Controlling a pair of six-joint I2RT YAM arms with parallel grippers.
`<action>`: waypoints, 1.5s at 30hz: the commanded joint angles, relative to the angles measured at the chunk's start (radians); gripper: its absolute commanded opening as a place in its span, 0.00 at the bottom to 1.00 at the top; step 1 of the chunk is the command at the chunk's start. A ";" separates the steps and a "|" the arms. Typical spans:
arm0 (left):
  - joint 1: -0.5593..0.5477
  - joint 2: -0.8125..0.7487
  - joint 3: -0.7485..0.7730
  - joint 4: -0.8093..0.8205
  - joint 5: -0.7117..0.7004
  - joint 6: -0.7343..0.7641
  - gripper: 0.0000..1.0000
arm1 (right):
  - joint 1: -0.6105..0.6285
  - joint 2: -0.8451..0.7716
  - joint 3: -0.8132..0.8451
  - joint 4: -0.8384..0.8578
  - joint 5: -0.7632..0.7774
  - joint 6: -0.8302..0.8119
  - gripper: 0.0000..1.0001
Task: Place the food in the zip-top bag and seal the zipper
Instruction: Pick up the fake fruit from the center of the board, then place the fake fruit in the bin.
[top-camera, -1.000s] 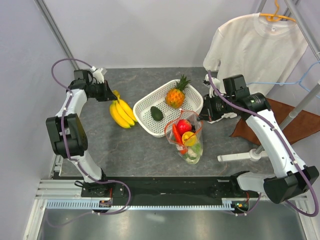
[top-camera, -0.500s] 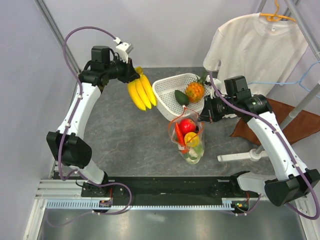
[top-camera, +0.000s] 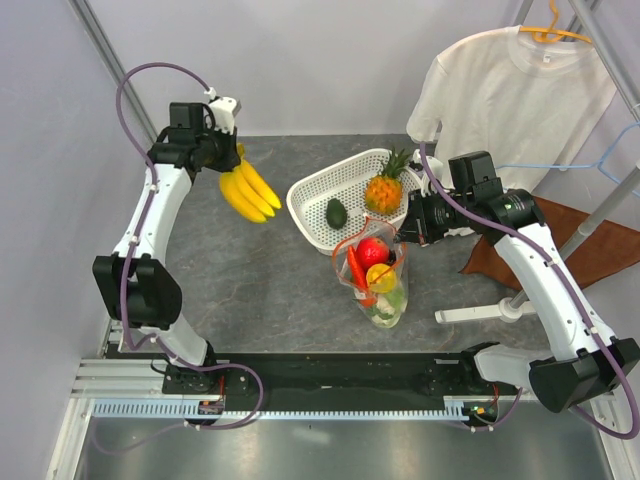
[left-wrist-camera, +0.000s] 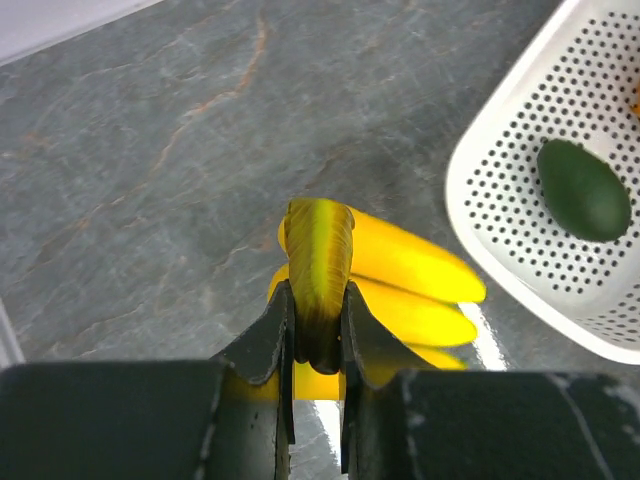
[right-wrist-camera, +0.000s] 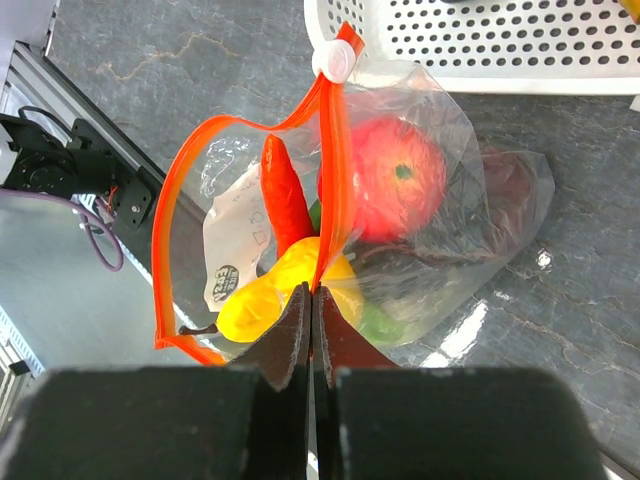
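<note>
Loading step. Left gripper (left-wrist-camera: 317, 322) is clamped on the green stem of the smooth yellow banana bunch (left-wrist-camera: 400, 272), at 9 o'clock of the perforated white plastic basket (top-camera: 312, 210). Right gripper (right-wrist-camera: 312, 300) pinches the red-orange zipper strip (right-wrist-camera: 170, 230), propping open the floppy clear zip-top bag (right-wrist-camera: 500, 190) at the basket's 5 o'clock, with red chili (right-wrist-camera: 283, 195) inside. Next: bananas to the mouth; looks tight.

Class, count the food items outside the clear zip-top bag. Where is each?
3. The yellow banana bunch is held by the left gripper; the orange pineapple and dark green avocado lie in the white perforated basket. More could hide behind the pineapple.
</note>
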 joint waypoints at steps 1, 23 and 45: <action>0.001 -0.045 0.048 0.033 0.118 0.037 0.02 | -0.005 -0.010 0.012 0.047 -0.032 0.013 0.00; -0.262 0.287 0.182 0.098 0.289 -0.161 0.78 | -0.005 -0.040 -0.028 0.066 -0.024 0.025 0.00; -0.542 -0.244 -0.283 0.079 0.352 -0.309 0.90 | -0.006 -0.102 -0.137 0.228 -0.073 0.117 0.00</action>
